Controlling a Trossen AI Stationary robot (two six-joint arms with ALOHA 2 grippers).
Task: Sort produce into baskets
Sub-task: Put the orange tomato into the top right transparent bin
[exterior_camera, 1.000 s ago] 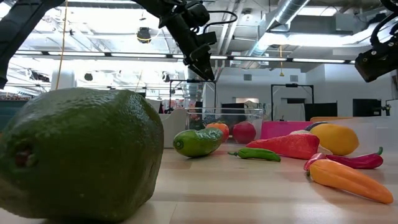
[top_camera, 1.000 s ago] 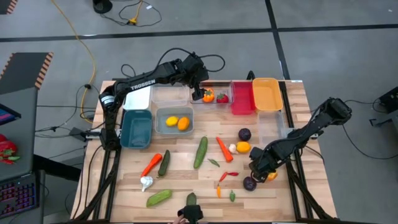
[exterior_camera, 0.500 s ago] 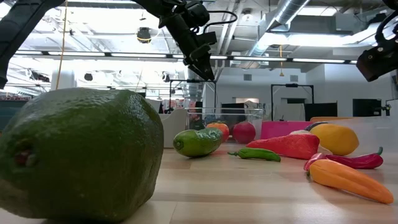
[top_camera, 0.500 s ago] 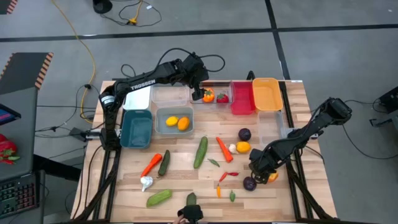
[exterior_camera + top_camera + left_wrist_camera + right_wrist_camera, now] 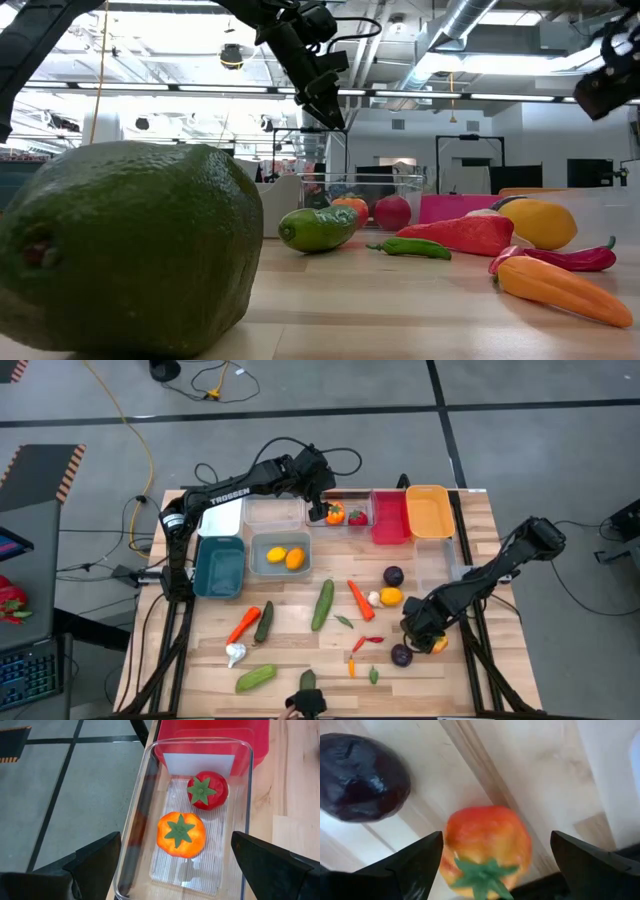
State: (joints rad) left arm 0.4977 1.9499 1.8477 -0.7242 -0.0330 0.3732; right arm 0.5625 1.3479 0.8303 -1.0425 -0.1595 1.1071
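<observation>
My left gripper (image 5: 322, 508) hangs open above a clear basket (image 5: 145, 820) at the table's far edge. In that basket lie an orange tomato (image 5: 181, 834) and a red tomato (image 5: 207, 790). My right gripper (image 5: 428, 638) points down near the table's right front, open. Its fingers stand on either side of another orange tomato (image 5: 487, 850), which lies on the table with its green stalk sideways. A purple ball (image 5: 362, 777) rests on the wood right beside that tomato. A lemon and a yellow-orange fruit lie in the grey-blue basket (image 5: 280, 572).
White (image 5: 222, 518), clear (image 5: 273, 513), red (image 5: 390, 520), orange (image 5: 430, 510) and teal (image 5: 220, 567) baskets line the far and left sides. Cucumbers (image 5: 323, 605), carrots (image 5: 360, 598), garlic (image 5: 236, 654), chillies (image 5: 372, 641), a yellow-orange fruit (image 5: 391, 596) and a purple ball (image 5: 393, 576) lie scattered mid-table. An avocado (image 5: 130, 250) sits at the near edge.
</observation>
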